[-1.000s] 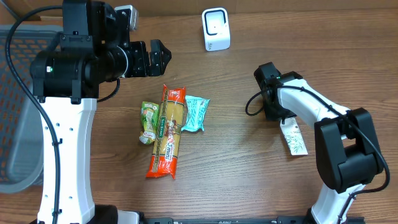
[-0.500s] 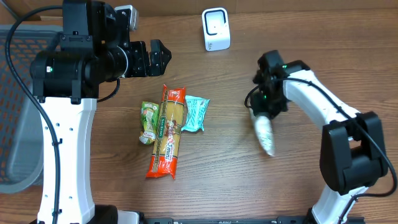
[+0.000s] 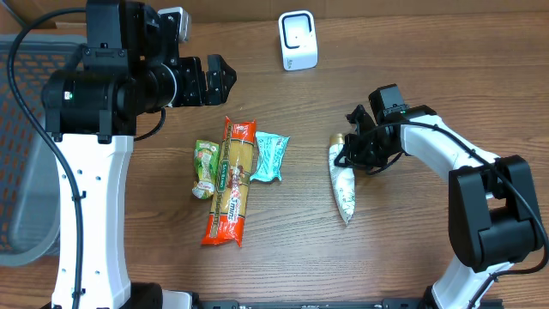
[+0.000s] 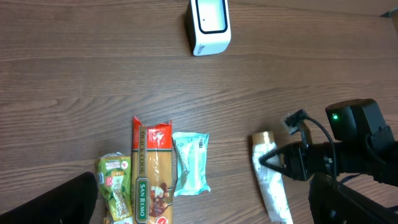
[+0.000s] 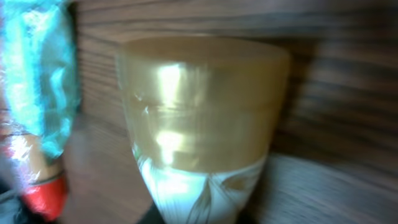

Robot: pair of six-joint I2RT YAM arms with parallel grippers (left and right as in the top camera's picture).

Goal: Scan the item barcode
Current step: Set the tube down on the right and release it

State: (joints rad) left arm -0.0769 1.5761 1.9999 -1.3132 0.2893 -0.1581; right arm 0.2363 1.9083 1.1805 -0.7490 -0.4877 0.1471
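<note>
White squeeze tube with a gold cap is held just above the brown wood-grain surface, right of centre. Cap end points toward the far edge, crimped tail toward the near edge.

Right gripper comes in from the tube's right, tips against the tube body just below the cap. It is pinching the tube. The right wrist view shows the cap from the side, large and blurred, with part of the white tube below it.

White box-shaped barcode scanner stands upright near the far edge, well apart from the tube.

To the tube's left is a cluster of three packs:
- teal plastic pouch, nearest the tube
- long orange-red pasta pack, touching the pouch
- small green sachet on the pasta pack's far side

Left gripper hangs above the surface beyond the cluster - fingers spread wide, nothing between them. Grey mesh basket sits at the left edge.
</note>
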